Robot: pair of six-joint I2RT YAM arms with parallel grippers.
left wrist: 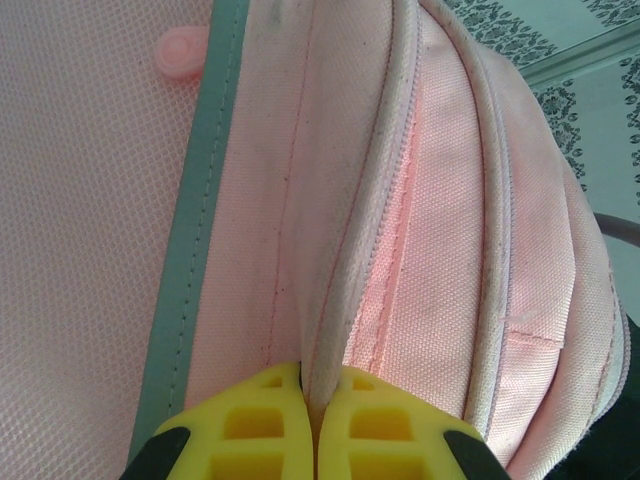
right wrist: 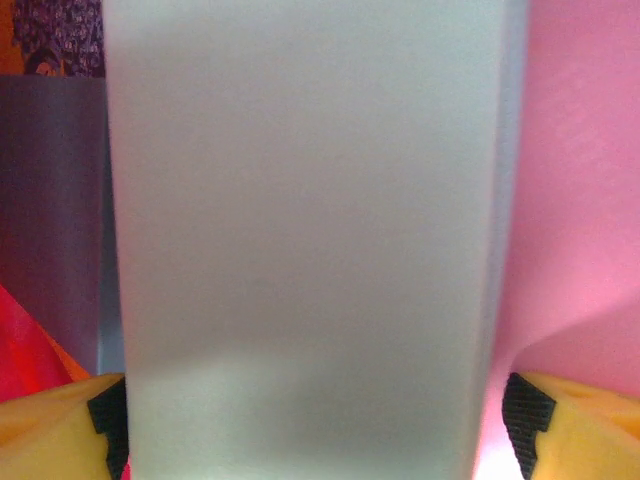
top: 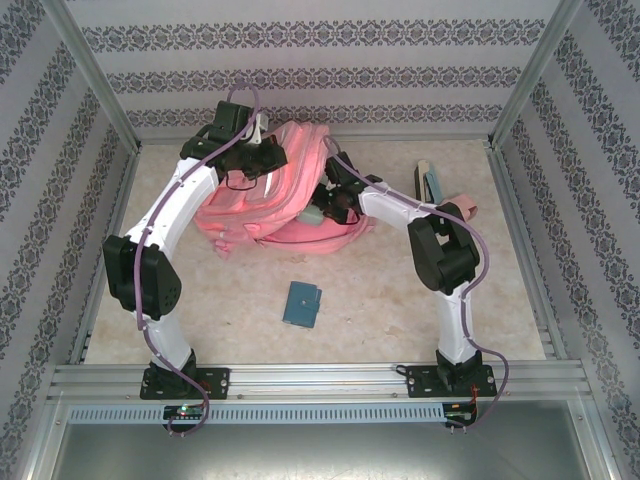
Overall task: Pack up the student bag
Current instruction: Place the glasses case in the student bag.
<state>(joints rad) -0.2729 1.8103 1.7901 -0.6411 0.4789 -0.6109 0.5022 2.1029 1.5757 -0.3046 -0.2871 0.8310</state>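
Top external view: over on the left, the left gripper (top: 266, 156) is raised well above the table, holding up the upper part of the student bag (top: 285, 200), which lies slumped at the back middle of the bench (top: 400, 300). It's a big pink fabric backpack, crumpled, with stitched panels stacked in layers. Its long axis seems to slant from near-left to far-right, though the folds make that hard to call.

Left wrist view: the yellow jaws are pressed together, pinching a raised piped seam of the bag beside a zip line. Left of that runs a grey-green trim stripe (left wrist: 190, 250), then pink mesh with a round pink snap (left wrist: 183, 52).

Nearer the arms, a blue booklet (top: 302, 305) lies flat, well apart from the bag.

Now the right gripper (top: 325, 208), at the bag's right edge. The right wrist view shows its jaws spread wide on either side of a pale grey-green block (right wrist: 300, 230), with a sliver of pink between the block and one black pad (right wrist: 528, 415).

Far right, a teal item (top: 431, 180) sits near a small pink box (top: 463, 210).
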